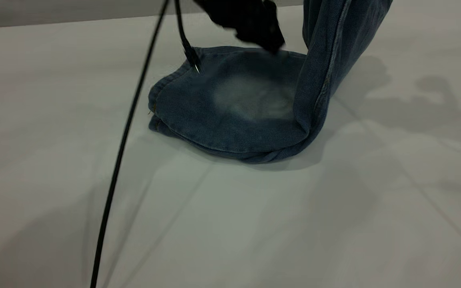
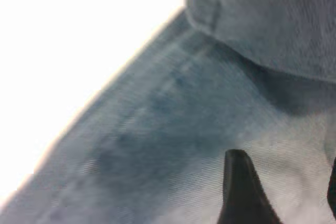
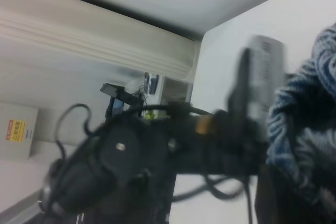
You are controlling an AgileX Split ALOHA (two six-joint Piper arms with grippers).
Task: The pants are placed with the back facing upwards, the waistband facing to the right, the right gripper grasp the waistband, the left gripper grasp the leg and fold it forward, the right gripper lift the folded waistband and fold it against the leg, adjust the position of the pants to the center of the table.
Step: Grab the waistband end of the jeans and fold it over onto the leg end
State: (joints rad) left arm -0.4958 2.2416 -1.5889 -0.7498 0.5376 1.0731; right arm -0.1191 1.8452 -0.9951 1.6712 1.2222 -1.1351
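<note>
Left claw [image 1: 272, 47] (parted) above pants [image 1: 234, 108]

pants [image 1: 238, 108]: lower part lies flat on the table [image 1: 334, 224], toward the far side, about mid-width
right side of the pants: rises off the table and runs up out of view at upper right
left gripper [image 1: 254, 24]: just above the far edge of the flat part, left of the raised cloth
cable [image 1: 122, 148]: hangs from the top down to the near edge, left of the pants
right gripper: not visible
</note>
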